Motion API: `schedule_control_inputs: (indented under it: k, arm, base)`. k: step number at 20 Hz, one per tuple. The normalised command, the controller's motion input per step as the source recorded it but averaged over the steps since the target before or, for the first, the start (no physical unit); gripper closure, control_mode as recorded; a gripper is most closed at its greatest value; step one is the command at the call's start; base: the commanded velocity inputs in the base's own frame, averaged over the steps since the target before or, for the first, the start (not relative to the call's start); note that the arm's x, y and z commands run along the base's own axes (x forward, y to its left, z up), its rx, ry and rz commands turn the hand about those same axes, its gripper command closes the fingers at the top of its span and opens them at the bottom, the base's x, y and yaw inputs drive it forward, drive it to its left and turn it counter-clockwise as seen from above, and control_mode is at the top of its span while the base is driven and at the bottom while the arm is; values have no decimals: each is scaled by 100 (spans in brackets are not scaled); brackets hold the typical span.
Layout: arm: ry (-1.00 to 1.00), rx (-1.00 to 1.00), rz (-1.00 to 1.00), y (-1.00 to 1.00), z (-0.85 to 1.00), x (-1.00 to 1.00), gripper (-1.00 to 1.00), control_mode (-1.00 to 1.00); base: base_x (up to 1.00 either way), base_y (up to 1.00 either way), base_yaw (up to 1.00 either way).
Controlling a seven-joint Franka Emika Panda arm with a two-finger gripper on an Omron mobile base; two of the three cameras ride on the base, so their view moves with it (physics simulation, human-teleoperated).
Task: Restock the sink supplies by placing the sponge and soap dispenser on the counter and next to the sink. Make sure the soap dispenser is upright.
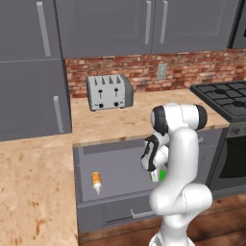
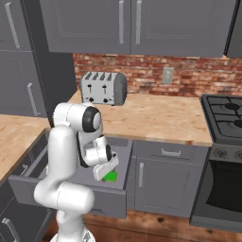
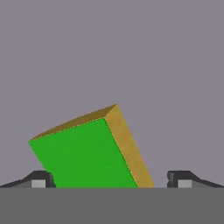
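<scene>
A grey drawer (image 1: pixel 120 166) stands pulled out below the counter (image 1: pixel 120 120). The sponge (image 3: pixel 83 155), bright green with a tan side, lies on the drawer floor. It sits between my gripper (image 3: pixel 111 179)'s two spread fingertips, and the jaws are open around it. In the base views the gripper (image 1: pixel 156 175) hangs low inside the drawer, with the sponge (image 2: pixel 111 177) peeking out beneath it. The soap dispenser (image 1: pixel 96 182), orange with a white top, lies on its side at the drawer's left end. The sink is out of view.
A silver toaster (image 1: pixel 109 91) stands on the counter against the brick wall. A black stove (image 1: pixel 226 98) sits to the right. Grey upper cabinets (image 1: pixel 144 24) hang above, and a tall grey cabinet (image 1: pixel 29 91) rises at the left. The drawer's front wall (image 2: pixel 71 194) juts toward the base.
</scene>
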Motion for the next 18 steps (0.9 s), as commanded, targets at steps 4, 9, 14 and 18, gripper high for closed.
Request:
schedule_control_inputs:
  k: [4, 9, 14, 18]
  arm:
    - [0, 3, 9, 0, -45, 0, -100, -100]
    - [0, 1, 6, 0, -49, -6, 100, -100]
    - [0, 3, 1, 0, -9, -22, 100, -100]
    - [0, 0, 0, 0, 15, -23, 100, -100]
  base:
    - [0, 0, 0]
    - [0, 0, 0]
    - [0, 0, 0]
    - [0, 0, 0]
